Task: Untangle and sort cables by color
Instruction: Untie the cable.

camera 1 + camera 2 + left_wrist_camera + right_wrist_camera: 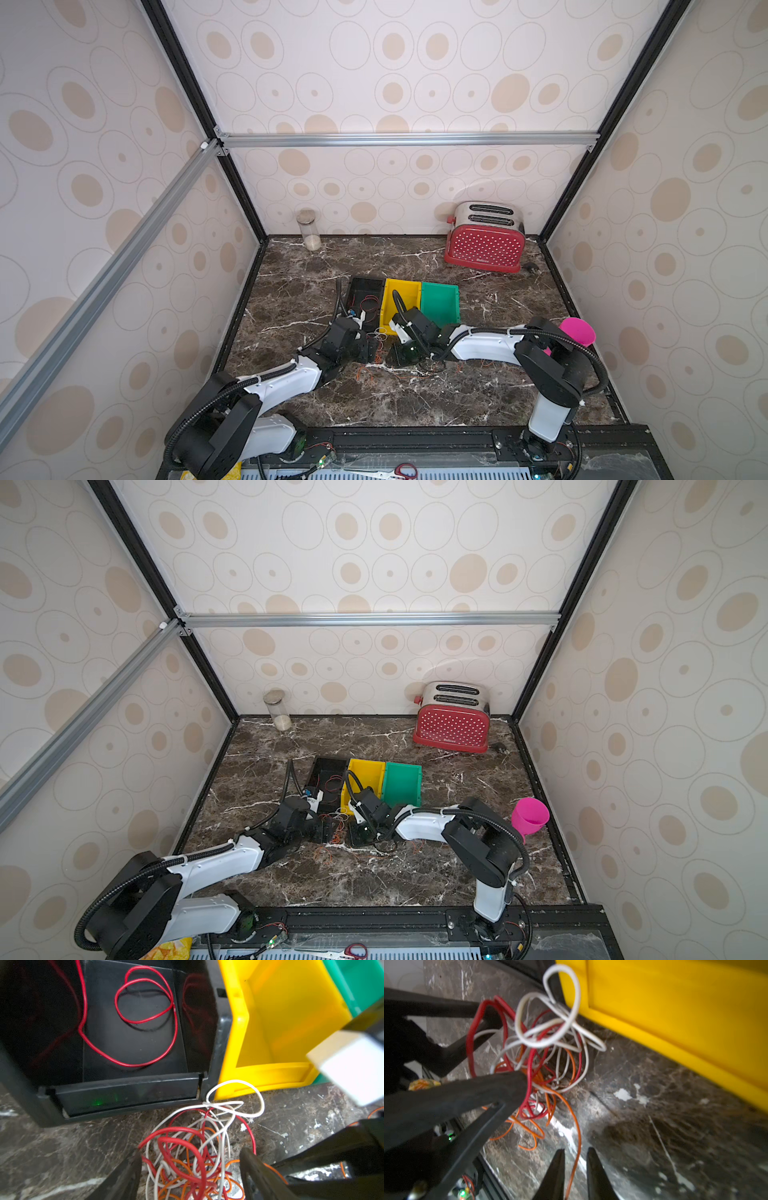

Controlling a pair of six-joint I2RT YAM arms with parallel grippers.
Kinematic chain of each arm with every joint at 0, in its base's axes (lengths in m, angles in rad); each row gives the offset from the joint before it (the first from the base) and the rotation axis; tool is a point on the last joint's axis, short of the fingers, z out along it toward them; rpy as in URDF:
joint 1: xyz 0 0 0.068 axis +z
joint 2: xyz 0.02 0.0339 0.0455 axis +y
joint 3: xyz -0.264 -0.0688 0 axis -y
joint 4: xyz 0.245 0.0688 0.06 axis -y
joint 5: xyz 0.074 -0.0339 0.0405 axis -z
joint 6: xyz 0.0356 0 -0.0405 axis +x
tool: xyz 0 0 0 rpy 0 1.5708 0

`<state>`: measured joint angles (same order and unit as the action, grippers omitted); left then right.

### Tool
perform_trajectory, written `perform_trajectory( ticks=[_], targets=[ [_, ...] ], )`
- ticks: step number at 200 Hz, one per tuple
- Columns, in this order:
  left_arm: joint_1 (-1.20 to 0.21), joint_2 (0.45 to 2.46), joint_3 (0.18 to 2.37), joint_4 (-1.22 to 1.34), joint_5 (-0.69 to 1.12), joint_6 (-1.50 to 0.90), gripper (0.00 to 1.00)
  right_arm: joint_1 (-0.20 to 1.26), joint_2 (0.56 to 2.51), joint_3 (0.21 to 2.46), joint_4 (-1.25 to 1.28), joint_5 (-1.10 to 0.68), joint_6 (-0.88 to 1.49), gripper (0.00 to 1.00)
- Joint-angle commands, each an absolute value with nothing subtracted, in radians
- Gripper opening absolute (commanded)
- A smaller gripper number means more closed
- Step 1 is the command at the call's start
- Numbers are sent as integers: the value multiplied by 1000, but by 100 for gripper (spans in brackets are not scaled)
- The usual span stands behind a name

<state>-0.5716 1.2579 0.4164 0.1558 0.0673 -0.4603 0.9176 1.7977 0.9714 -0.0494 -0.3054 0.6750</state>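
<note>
**Step in hand:** separating the knot; we judge the sorting barely begun.

**Findings:**
- The cables [193,1157], red, white and orange, lie in one knot on the worktop [415,395], just in front of the yellow bin [270,1076].
- One red cable [145,1020] lies in the black bin [124,1093], which touches the yellow bin's side.
- We see no cable in the yellow bin, nor in the green bin [440,303] on its other side.
- The left tool [191,1152] stands released, its fingers astride the knot.
- The right tool [575,1149] has its fingers drawn close about an orange strand [578,1126] trailing from the knot. Whether it pinches, we cannot tell.

**Next move, in our judgement:** the left tool clamps the knot firmly while the right draws the strand slowly clear.
</note>
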Motion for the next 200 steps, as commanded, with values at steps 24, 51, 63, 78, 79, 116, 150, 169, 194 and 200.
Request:
perform_trajectory(
  ticks=[24,51,63,78,79,116,150,169,194,200],
  targets=[
    [-557,1292,452,156,61,-453,76,954,1763,989,-147,-206,595,0],
    [-552,1336,461,164,24,-440,73,970,1710,976,-174,-169,546,0],
    [-551,1357,471,161,20,-438,70,979,1683,975,-192,-152,518,0],
    [-548,1374,474,171,29,-440,64,992,1644,978,-219,-122,484,0],
    [-547,1375,474,172,30,-440,64,993,1643,978,-221,-120,482,0],
    [-545,1405,470,163,0,-454,41,1002,1539,962,-287,-32,427,0],
    [-544,1408,469,152,-22,-457,38,1002,1393,933,-378,156,404,0],
    [-544,1405,468,143,-41,-469,36,1003,1301,915,-410,255,392,0],
    [-545,1416,468,146,-34,-484,33,1000,1197,892,-430,376,385,0],
    [-545,1421,469,144,-34,-487,32,999,1175,891,-437,398,386,0]
  ],
)
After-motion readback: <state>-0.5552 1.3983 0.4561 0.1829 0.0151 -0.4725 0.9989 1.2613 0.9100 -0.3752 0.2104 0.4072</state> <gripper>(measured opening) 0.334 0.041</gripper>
